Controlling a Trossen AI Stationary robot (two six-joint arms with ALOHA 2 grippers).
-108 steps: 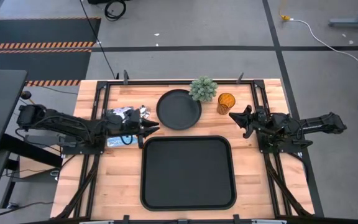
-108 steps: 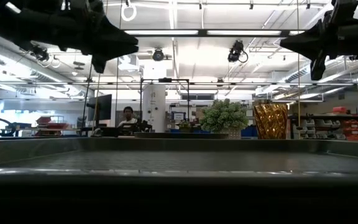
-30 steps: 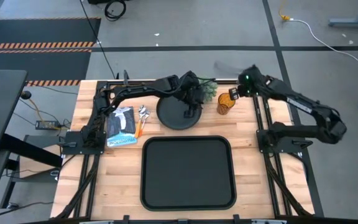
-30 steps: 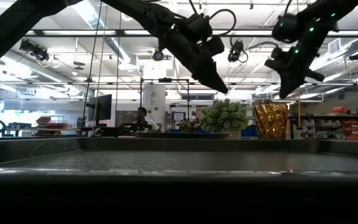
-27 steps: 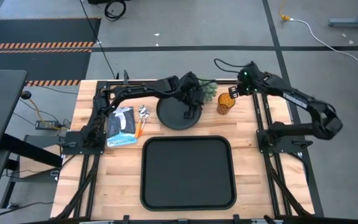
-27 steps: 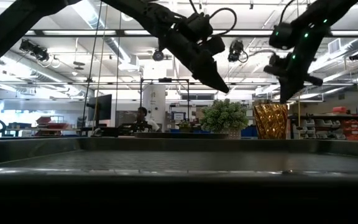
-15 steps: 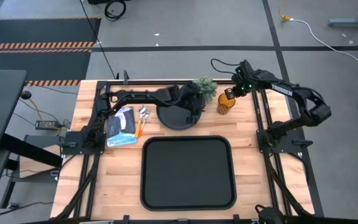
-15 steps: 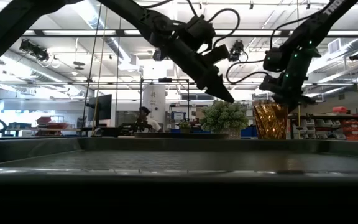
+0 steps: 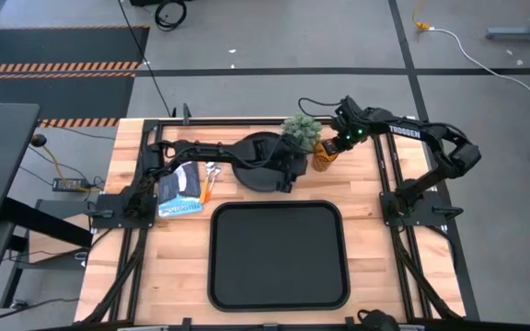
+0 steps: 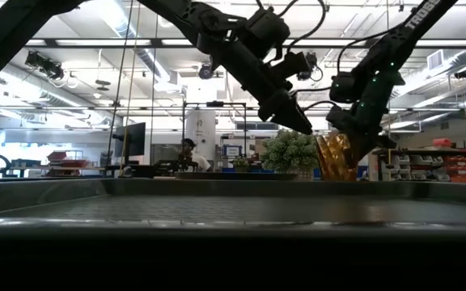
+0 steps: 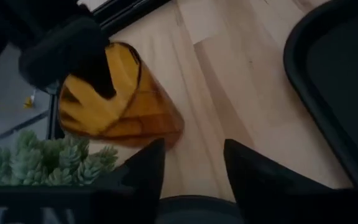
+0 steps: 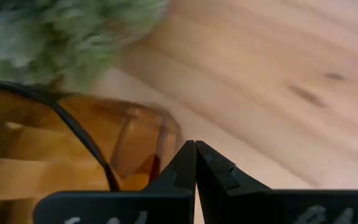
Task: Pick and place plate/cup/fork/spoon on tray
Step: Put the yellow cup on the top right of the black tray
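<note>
Nothing on tray [image 9: 279, 256] yet — right gripper [image 9: 331, 147] pinching tilted cup [image 9: 325, 156] rim; left gripper [image 9: 288, 173], fingers apart, over plate [image 9: 260, 165] (4 o'clock edge); cutlery untouched.

Both arms have left their parked spots at the surface's sides and reached to the far end. Left tool [image 9: 288, 175] has dropped over the plate [image 9: 256, 170], fingers apart. Right tool [image 9: 331, 152] has come down onto the cup [image 10: 336, 157], fingers closed at its rim. Cup was upright, now tilted and shifted toward the plant [image 9: 301, 130].
</note>
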